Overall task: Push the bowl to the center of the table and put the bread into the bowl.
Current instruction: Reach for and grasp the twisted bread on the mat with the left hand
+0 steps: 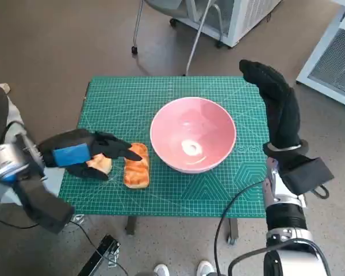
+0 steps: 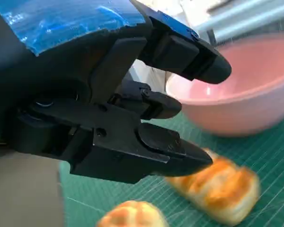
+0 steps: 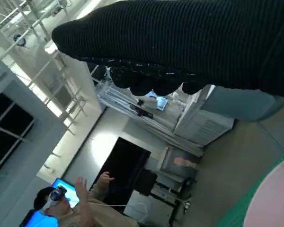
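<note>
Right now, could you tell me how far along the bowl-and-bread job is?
The pink bowl already sits near the middle of the green mat, and it holds no bread. The left hand hovers over the two bread pieces, gripping neither. The right hand is raised beside the bowl. Loading the bread remains.

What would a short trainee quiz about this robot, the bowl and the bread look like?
1. True or false: the glossy pink bowl already holds bread.
2. How many golden-brown bread pieces lie on the green gridded cutting mat? A one, B two, C three.
3. Which hand hovers over the bread?

Key:
1. False; it is empty.
2. B: the long roll and the small bun.
3. The blue-taped left hand, fingers apart; the gloved right hand is raised beside the bowl.
</note>
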